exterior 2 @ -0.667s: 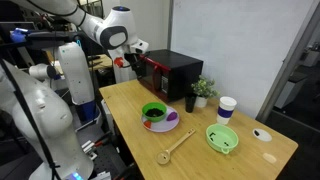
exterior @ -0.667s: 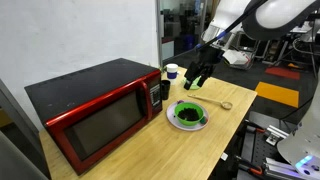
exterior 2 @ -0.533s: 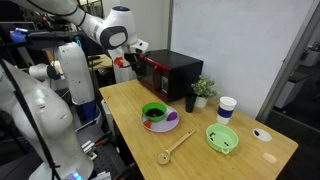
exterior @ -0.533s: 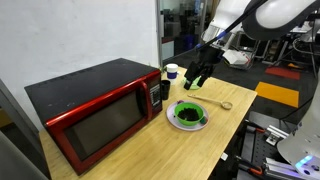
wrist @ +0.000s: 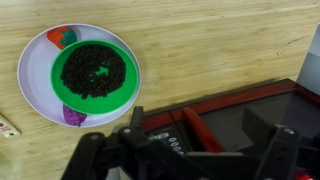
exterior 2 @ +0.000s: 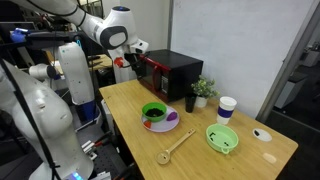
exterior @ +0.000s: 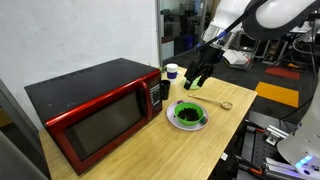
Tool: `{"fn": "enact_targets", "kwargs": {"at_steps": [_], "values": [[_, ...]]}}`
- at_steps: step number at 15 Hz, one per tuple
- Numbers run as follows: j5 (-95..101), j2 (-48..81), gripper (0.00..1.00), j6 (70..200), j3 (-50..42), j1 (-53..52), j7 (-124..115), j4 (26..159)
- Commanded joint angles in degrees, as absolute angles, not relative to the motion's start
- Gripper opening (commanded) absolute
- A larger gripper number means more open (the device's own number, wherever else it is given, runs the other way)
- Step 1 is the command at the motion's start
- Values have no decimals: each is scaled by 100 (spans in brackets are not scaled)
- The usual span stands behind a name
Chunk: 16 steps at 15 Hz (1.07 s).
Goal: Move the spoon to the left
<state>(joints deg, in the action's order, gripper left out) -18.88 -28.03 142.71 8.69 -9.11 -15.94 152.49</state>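
Note:
The pale wooden spoon lies flat on the wooden table, to the side of the green bowl. It also shows in an exterior view, in front of that bowl. The bowl holds dark contents and stands on a white plate. My gripper hangs open and empty in the air above the microwave's control end, well apart from the spoon. It shows in the other exterior view and in the wrist view. The spoon is not clearly visible in the wrist view.
A red and black microwave stands on the table and also shows in an exterior view. Near it are a black mug, a small plant, a paper cup and a green lid-like dish.

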Motion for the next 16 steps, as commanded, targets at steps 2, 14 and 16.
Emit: {"fn": "enact_targets", "kwargs": {"at_steps": [2,14,16], "values": [[-1891,-2690,100,14635,611,-788,-1337,15375],[-2216,-1220,100,14684,-1927,-553,2577,15082],[-2238,-861,100,14676,-2078,-456,3032,14955]]}}
